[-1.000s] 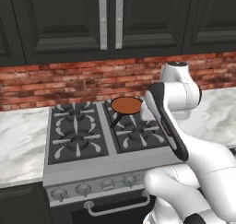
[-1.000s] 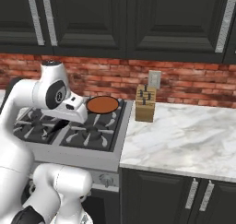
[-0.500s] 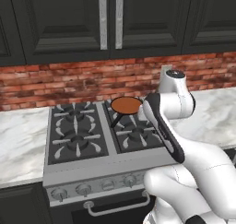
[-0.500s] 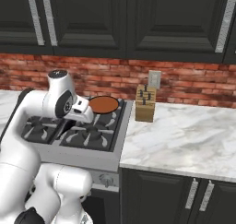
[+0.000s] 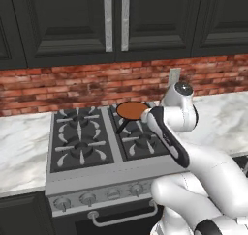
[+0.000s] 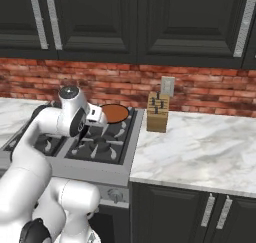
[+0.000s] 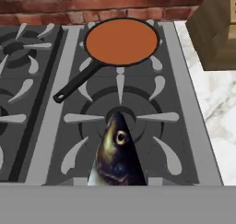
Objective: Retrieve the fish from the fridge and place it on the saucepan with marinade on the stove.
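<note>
the jaws are closed tight on the fish (image 7: 117, 156), whose head pokes up from the bottom of the hand view with one eye showing, over the front right burner of the stove (image 7: 55, 140). the gripper (image 6: 96, 118) hangs above the right half of the stove, just short of the saucepan with marinade (image 7: 122, 41), which sits on the back right burner near the stove's rear edge with its black handle slanting toward the stove's middle. a wooden knife block (image 6: 158, 112) stands on the marble counter (image 6: 200, 152) just past the stove's right edge, against the brick wall (image 5: 58, 86).
</note>
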{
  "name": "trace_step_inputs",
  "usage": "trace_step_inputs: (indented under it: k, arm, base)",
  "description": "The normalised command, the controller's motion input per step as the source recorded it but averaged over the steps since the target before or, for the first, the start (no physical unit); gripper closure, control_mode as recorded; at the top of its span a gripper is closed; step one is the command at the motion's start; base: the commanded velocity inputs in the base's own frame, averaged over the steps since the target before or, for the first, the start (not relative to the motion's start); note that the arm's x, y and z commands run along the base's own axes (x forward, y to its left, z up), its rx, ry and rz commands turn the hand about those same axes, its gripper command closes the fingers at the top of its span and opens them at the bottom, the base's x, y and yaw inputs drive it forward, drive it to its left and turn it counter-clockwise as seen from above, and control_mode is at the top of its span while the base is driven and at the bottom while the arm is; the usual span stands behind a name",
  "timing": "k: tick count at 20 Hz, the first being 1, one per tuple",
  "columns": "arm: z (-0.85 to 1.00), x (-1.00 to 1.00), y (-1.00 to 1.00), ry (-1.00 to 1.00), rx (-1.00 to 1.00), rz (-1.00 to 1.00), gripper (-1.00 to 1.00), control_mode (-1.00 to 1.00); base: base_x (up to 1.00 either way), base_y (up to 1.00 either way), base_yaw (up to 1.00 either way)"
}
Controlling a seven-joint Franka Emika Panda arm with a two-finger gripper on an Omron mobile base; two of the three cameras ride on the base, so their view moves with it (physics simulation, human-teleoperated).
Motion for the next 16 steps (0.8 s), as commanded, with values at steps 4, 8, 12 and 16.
trace_step_inputs:
  k: [4, 8, 12, 16]
  arm:
    - [-0.01, 0.77, -0.01, -0.06, 0.01, 0.02, 1.00, -1.00]
    - [-0.02, 0.84, 0.00, 0.00, 0.01, 0.00, 1.00, -1.00]
    - [-0.04, 0.84, 0.00, 0.02, 0.02, 0.00, 1.00, -1.00]
    - [-0.02, 0.89, 0.00, 0.09, 0.02, 0.00, 1.00, -1.00]
  base:
    - [0.00, 0.00, 0.00]
    - [0.00, 0.00, 0.00]
    - [0.00, 0.00, 0.00]
    - [0.00, 0.00, 0.00]
